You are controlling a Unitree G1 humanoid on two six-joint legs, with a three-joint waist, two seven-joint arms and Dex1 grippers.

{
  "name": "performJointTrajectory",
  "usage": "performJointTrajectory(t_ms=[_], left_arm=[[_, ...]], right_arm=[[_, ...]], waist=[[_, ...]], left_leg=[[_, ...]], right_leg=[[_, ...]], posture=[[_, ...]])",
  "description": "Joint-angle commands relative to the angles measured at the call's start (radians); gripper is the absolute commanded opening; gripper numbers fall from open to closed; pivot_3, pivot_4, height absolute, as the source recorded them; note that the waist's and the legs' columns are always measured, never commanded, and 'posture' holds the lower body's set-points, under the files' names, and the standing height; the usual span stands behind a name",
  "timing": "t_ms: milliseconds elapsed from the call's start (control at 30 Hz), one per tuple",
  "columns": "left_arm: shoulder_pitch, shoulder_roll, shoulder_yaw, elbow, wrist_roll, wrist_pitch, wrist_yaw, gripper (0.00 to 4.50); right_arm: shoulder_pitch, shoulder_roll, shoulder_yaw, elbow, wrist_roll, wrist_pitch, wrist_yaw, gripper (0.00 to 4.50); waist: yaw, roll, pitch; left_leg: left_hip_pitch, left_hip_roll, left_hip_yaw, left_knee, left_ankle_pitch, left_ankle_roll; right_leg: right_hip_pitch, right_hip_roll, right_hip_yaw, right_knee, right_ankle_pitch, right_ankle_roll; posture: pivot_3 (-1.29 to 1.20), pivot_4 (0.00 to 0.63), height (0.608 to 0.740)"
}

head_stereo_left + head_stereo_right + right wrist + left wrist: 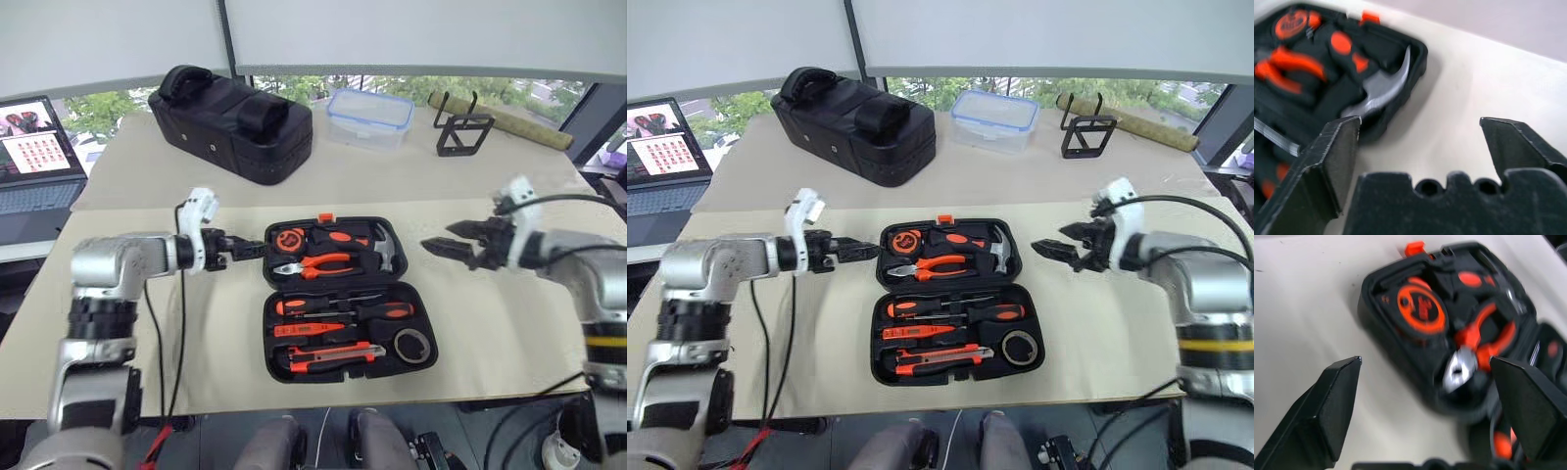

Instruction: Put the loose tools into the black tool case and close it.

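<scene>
The black tool case lies open and flat on the beige table cover, near the front edge and midway between the two arms, with its small orange latch on the far rim. The far half holds an orange tape measure, orange-handled pliers and a hammer. The near half holds two black-and-orange-handled screwdrivers, a slim orange tester screwdriver, an orange-black utility knife and a small dark tape roll, each seated in its recess. The left gripper hovers just beside the left edge of the far half, fingers spread wide and empty, as the left wrist view confirms. The right gripper hovers near the right edge of the case, apart from it, fingers likewise spread and holding nothing. Behind the case stand a black fabric bag, a clear blue-rimmed box and a black wire stand
</scene>
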Motion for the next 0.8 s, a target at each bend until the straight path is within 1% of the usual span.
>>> performJointTrajectory(t_ms=[33, 200, 233, 267, 300, 333, 467, 533, 633, 667, 700, 800], left_arm=[[-0.059, -0.026, -0.064, 0.062, 0.044, -0.043, 0.021, 4.50], [-0.070, -0.065, -0.097, 0.114, 0.070, -0.077, 0.045, 4.50], [-0.068, -0.069, -0.098, 0.117, 0.072, -0.077, 0.049, 4.24], [-0.065, -0.071, -0.100, 0.120, 0.076, -0.077, 0.054, 3.98], [-0.059, -0.071, -0.105, 0.117, 0.081, -0.079, 0.057, 3.81], [-0.052, -0.070, -0.110, 0.114, 0.085, -0.081, 0.058, 3.46], [-0.022, -0.070, -0.117, 0.091, 0.086, -0.078, 0.060, 2.00], [-0.017, -0.073, -0.113, 0.087, 0.084, -0.076, 0.064, 1.54], [-0.014, -0.076, -0.105, 0.077, 0.078, -0.069, 0.068, 1.32], [-0.012, -0.077, -0.104, 0.071, 0.076, -0.066, 0.068, 1.30], [-0.011, -0.077, -0.103, 0.067, 0.074, -0.068, 0.067, 1.26], [-0.007, -0.081, -0.096, 0.051, 0.069, -0.085, 0.059, 0.99]], right_arm=[[-0.124, 0.067, 0.043, 0.163, -0.070, -0.023, -0.077, 4.42], [-0.200, 0.144, 0.100, 0.287, -0.139, -0.063, -0.123, 4.42], [-0.209, 0.155, 0.107, 0.300, -0.147, -0.066, -0.126, 4.48], [-0.214, 0.164, 0.115, 0.309, -0.156, -0.071, -0.124, 4.21], [-0.216, 0.171, 0.124, 0.313, -0.163, -0.077, -0.122, 3.94], [-0.218, 0.178, 0.128, 0.318, -0.170, -0.084, -0.121, 3.83], [-0.238, 0.207, 0.121, 0.327, -0.171, -0.080, -0.127, 2.42], [-0.241, 0.213, 0.130, 0.320, -0.176, -0.076, -0.115, 1.75], [-0.240, 0.217, 0.147, 0.310, -0.186, -0.078, -0.097, 0.67], [-0.242, 0.219, 0.147, 0.307, -0.186, -0.072, -0.097, 0.42], [-0.244, 0.221, 0.149, 0.303, -0.185, -0.071, -0.094, 0.06], [-0.253, 0.228, 0.134, 0.288, -0.174, -0.055, -0.099, 0.00]], waist=[[-0.003, 0.000, 0.000], [-0.010, 0.000, 0.000], [-0.011, 0.000, 0.000], [-0.011, 0.000, 0.000], [-0.012, 0.000, 0.000], [-0.014, 0.000, 0.000], [-0.013, 0.000, 0.000], [-0.013, 0.000, 0.000], [-0.013, 0.001, 0.000], [-0.013, 0.001, 0.000], [-0.013, 0.001, -0.001], [-0.013, 0.001, -0.001]], left_leg=[[0.000, 0.000, 0.000, 0.002, 0.000, 0.000], [-0.001, 0.000, 0.000, 0.001, 0.000, 0.000], [-0.001, -0.001, 0.000, 0.001, 0.000, 0.000], [-0.001, -0.001, 0.000, 0.001, 0.000, 0.000], [-0.001, 0.000, 0.000, 0.001, 0.000, 0.000], [-0.001, -0.001, 0.000, 0.001, 0.000, 0.000], [0.000, -0.001, 0.000, 0.001, 0.000, 0.000], [0.000, -0.001, -0.001, 0.001, 0.000, 0.000], [0.000, -0.001, -0.001, 0.001, 0.000, 0.000], [0.000, -0.001, -0.001, 0.001, 0.000, 0.000], [0.000, -0.001, -0.001, 0.001, 0.000, 0.000], [0.002, -0.001, -0.001, 0.002, 0.000, 0.000]], right_leg=[[0.000, 0.000, 0.000, 0.001, 0.000, 0.000], [0.000, 0.000, -0.001, 0.000, 0.000, 0.000], [0.000, 0.000, -0.001, 0.000, 0.000, 0.000], [0.000, 0.000, -0.001, 0.000, 0.000, 0.000], [0.000, 0.000, -0.001, 0.000, 0.000, 0.000], [0.000, 0.000, -0.001, 0.000, 0.000, 0.000], [0.000, 0.000, -0.001, 0.000, 0.000, 0.000], [0.001, 0.000, -0.001, 0.000, 0.000, 0.000], [0.001, 0.000, -0.001, 0.000, 0.000, 0.000], [0.001, 0.000, -0.001, 0.000, 0.000, 0.000], [0.001, 0.000, -0.001, 0.000, 0.000, 0.000], [0.002, 0.000, -0.001, 0.000, 0.000, 0.000]], posture=[[0.00, 0.150, 0.722], [0.00, 0.150, 0.722], [0.00, 0.150, 0.722], [0.00, 0.150, 0.722], [0.00, 0.150, 0.722], [0.00, 0.150, 0.722], [0.00, 0.150, 0.722], [0.00, 0.150, 0.722], [0.00, 0.150, 0.722], [0.00, 0.150, 0.722], [0.00, 0.150, 0.722], [0.00, 0.150, 0.722]])
